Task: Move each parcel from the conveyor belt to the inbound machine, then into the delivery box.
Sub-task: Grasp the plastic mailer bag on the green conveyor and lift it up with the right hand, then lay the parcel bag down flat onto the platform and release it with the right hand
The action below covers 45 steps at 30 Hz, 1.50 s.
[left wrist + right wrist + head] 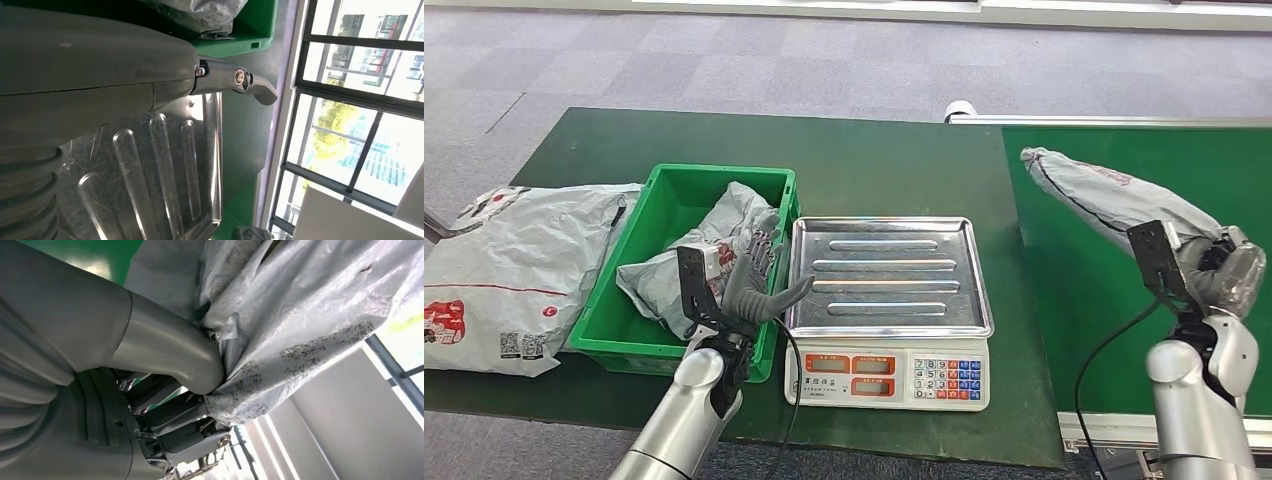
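Observation:
A grey plastic parcel (1114, 197) (310, 315) is lifted over the green conveyor belt (1084, 300), gripped at its near end by my right hand (1224, 270) (175, 370). The scale with its bare steel tray (889, 275) (150, 170) stands at the middle of the table. My left hand (749, 285) (235, 82) hovers open, fingers spread, between the tray's left edge and the green delivery box (649, 225) (255, 30). A crumpled grey parcel (704, 255) (210, 12) lies in that box.
A large grey parcel (514, 275) lies flat on the dark green table (874, 170), left of the box. The scale's display and keypad (889, 375) face the front edge. Grey carpet lies beyond the table.

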Each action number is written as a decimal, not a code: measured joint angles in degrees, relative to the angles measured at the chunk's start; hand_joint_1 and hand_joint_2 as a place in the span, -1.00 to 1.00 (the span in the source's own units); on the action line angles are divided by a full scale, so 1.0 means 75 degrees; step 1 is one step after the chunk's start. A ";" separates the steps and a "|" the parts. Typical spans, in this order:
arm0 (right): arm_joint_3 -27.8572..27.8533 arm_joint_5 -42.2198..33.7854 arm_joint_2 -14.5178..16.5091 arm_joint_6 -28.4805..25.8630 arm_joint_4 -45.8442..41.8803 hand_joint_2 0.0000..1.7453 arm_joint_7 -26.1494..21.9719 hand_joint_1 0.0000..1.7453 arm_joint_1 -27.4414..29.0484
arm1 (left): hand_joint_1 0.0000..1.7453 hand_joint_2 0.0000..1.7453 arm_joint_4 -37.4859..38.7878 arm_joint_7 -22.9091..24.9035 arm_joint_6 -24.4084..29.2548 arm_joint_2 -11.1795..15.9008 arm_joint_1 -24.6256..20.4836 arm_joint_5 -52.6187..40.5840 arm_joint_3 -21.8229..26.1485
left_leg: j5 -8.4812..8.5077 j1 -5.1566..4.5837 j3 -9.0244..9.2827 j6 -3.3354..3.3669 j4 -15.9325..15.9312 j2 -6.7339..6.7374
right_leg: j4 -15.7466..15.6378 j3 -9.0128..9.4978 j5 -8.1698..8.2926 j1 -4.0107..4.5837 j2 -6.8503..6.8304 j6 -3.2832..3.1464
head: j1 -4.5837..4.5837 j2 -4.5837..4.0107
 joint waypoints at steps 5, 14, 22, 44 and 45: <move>0.0322 -0.0124 -0.0141 -0.0102 0.0009 1.00 -0.0034 1.00 -0.0138 | -1.00 1.00 0.0071 -0.0018 0.0044 0.0000 -0.0059 0.0031 0.0000 | 0.0001 0.0000 0.0001 0.0000 0.0000 -0.0001 | 0.0000 0.0001 0.0001 0.0000 -0.0001 0.0000 | 0.0000 0.0000; 0.1175 -0.0219 -0.0163 -0.0178 -0.0041 1.00 -0.0201 1.00 -0.0220 | -1.00 1.00 0.0227 -0.0175 0.0122 0.0003 -0.0148 0.0068 0.0004 | 0.0001 0.0001 0.0001 -0.0001 -0.0002 0.0000 | 0.0001 0.0003 0.0000 0.0002 0.0001 0.0000 | 0.0000 0.0000; 0.2588 0.0335 0.0314 -0.0180 -0.0603 1.00 -0.0085 1.00 -0.0016 | -1.00 1.00 0.0385 -0.0293 0.0141 0.0003 -0.0223 0.0055 0.0051 | 0.0007 0.0004 0.0005 -0.0009 -0.0006 -0.0009 | 0.0003 0.0005 -0.0002 0.0010 -0.0006 -0.0004 | 0.0000 0.0000; 0.4862 0.1490 0.1024 -0.0152 -0.2315 1.00 0.0453 1.00 0.1070 | -1.00 1.00 0.0659 -0.0340 0.0135 0.0004 -0.0385 -0.0060 0.0192 | 0.0007 0.0003 0.0007 -0.0009 -0.0005 -0.0005 | 0.0002 0.0005 -0.0003 0.0001 -0.0004 -0.0003 | 0.0000 0.0000; 0.4865 0.1509 0.1031 -0.0128 -0.2333 1.00 0.0434 1.00 0.1086 | -1.00 1.00 0.0661 -0.0341 0.0135 0.0004 -0.0387 -0.0062 0.0194 | 0.0007 0.0003 0.0007 -0.0009 -0.0005 -0.0006 | 0.0002 0.0005 -0.0003 0.0002 -0.0005 -0.0003 | 0.0000 0.0000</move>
